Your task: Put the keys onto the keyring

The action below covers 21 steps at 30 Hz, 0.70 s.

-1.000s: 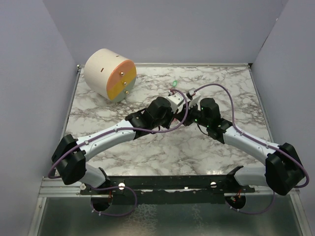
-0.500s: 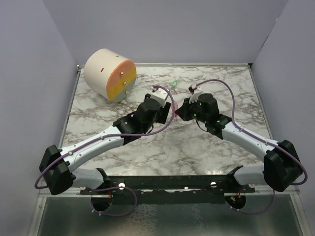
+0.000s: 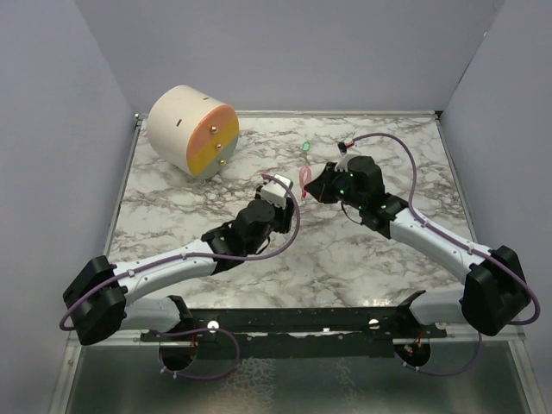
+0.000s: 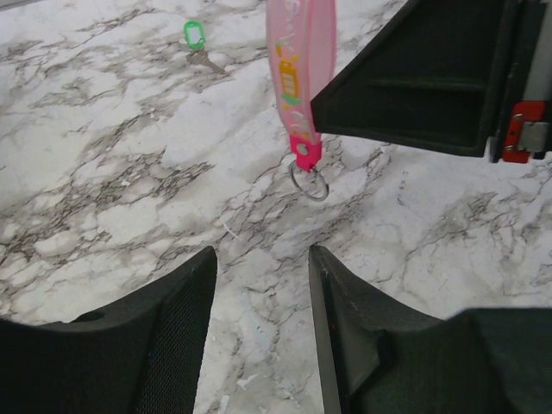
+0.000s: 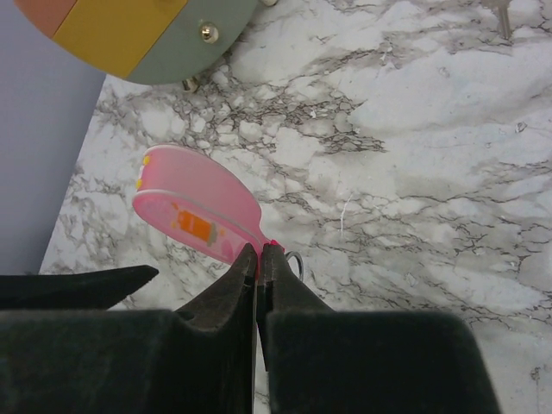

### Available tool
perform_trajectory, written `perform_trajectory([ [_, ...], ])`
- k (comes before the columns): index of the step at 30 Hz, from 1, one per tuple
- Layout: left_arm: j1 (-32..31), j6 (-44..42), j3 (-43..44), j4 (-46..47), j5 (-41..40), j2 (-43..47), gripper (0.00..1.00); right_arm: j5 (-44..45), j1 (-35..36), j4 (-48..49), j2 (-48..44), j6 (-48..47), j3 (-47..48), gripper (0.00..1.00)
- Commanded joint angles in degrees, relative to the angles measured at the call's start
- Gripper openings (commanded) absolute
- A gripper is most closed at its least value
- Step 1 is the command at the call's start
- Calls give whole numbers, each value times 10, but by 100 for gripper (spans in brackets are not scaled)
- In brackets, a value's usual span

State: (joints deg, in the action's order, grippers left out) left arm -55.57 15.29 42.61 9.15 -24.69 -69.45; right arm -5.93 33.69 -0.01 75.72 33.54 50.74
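My right gripper [image 3: 316,190] is shut on the red end of a pink strap [image 5: 194,211], which it holds well above the marble table. A small metal ring [image 5: 293,261] hangs at that end. The left wrist view shows the strap [image 4: 300,60], its ring [image 4: 310,182] and the right gripper's black body [image 4: 414,78]. A small green key [image 3: 306,146] lies on the marble beyond both grippers, and shows in the left wrist view [image 4: 195,34]. My left gripper [image 4: 261,254] is open and empty, a little short of the ring, left of the right gripper in the top view [image 3: 278,203].
A big cream-and-orange cylinder [image 3: 191,129] lies on its side at the far left of the marble table [image 3: 216,185]; its studded face shows in the right wrist view [image 5: 129,34]. Purple-grey walls close in the left, far and right sides.
My left gripper has drawn back toward the near left, away from the strap. My right gripper has shifted a little farther out, still holding the pink strap.
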Motion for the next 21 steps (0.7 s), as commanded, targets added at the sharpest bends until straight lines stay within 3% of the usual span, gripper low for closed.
perform_trajectory([
  [1, -17, -12, -4, 112, -9, -17, 48, 9, 3, -12, -5, 39, 15, 1],
  [21, -36, -64, 19, 196, -28, -110, 39, -20, 3, -29, -16, 68, 19, 1],
])
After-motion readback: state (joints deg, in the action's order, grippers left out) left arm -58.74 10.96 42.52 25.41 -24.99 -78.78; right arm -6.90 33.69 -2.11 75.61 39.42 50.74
